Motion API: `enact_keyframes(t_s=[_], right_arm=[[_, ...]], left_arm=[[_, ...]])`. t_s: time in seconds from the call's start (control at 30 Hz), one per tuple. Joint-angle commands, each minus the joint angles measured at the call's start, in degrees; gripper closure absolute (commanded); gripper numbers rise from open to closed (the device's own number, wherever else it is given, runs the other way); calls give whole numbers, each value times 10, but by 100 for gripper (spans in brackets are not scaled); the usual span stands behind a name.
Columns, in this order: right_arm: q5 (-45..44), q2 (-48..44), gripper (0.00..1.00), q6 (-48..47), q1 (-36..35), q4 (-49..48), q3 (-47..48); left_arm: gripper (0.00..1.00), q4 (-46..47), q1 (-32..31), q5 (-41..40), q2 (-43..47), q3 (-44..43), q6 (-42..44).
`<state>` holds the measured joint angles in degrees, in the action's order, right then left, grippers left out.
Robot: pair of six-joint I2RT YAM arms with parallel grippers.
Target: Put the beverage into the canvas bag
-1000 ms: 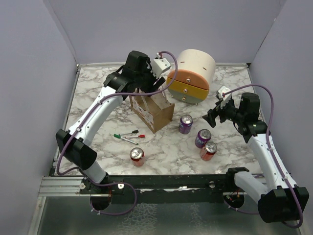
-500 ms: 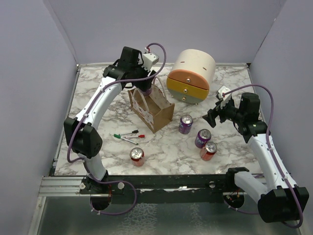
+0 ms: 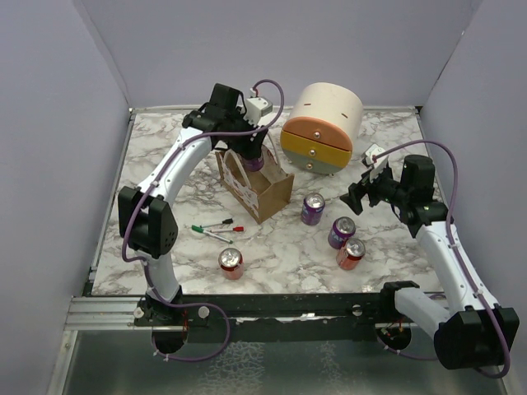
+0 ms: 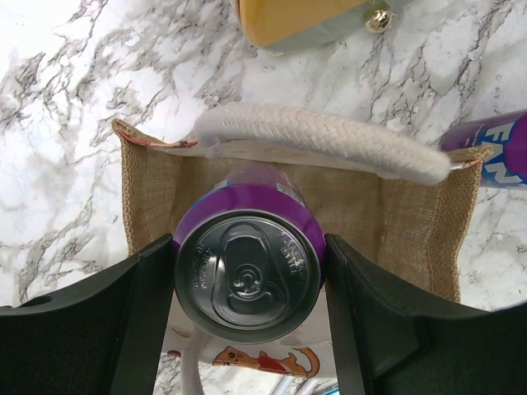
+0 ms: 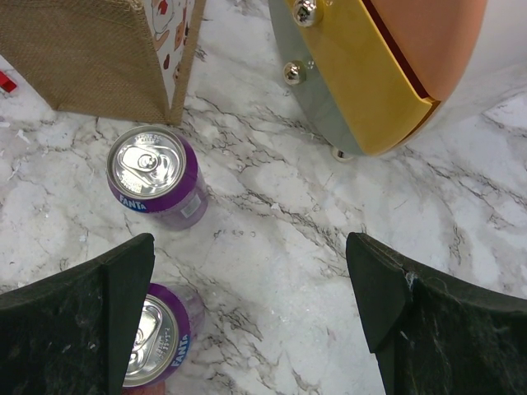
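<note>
1. Over the last second, the overhead view shows the left arm's elbow pulling away from the left edge of the table (image 3: pixel 165 123) while its wrist turns above the canvas bag (image 3: pixel 265 197). The right arm has stayed put.
2. Overhead now: the left gripper (image 3: pixel 254 156) hangs over the bag's open mouth, and the purple can (image 3: pixel 256 162) shows right at the rim. The bag stands upright just in front of the round drawer unit (image 3: pixel 323 123). Two more purple cans (image 3: pixel 313 208) and two red cans (image 3: pixel 230 262) stand loose on the marble, with some markers (image 3: pixel 218 228) near the bag. The right gripper (image 3: pixel 358 196) hovers beside the drawers and touches nothing.
3. Left wrist view: both fingers (image 4: pixel 144 309) press against the sides of the purple can (image 4: pixel 247 276), so it is firmly held. The can is upright, lid up, between the bag's burlap walls (image 4: pixel 148 197), with the pale rope handle (image 4: pixel 321 141) lying just beyond it. I can't tell how deep its base sits.
4. Right wrist view: the right gripper (image 5: pixel 251 271) is spread wide and empty above bare marble, with a purple can (image 5: pixel 156 177) ahead of it and the bag's corner (image 5: pixel 99 58) beyond.
5. My read is that the insertion step is under way. Next the can needs to go straight down, clear of the handle, until it rests on the bottom, and only then should the fingers let go and lift out.
</note>
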<state>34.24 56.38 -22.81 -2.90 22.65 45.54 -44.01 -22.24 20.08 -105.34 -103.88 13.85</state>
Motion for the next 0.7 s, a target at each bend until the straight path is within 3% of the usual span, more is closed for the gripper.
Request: enact_keyframes(t_s=[0.0,0.67], right_arm=[[16,3,0,-5,3,-6,-1],[21,3,0,-3,3,-7,-1]], left_arm=[[100,68,5,10,8,18,-4],[100,156,14,-8,-26,91,-68]])
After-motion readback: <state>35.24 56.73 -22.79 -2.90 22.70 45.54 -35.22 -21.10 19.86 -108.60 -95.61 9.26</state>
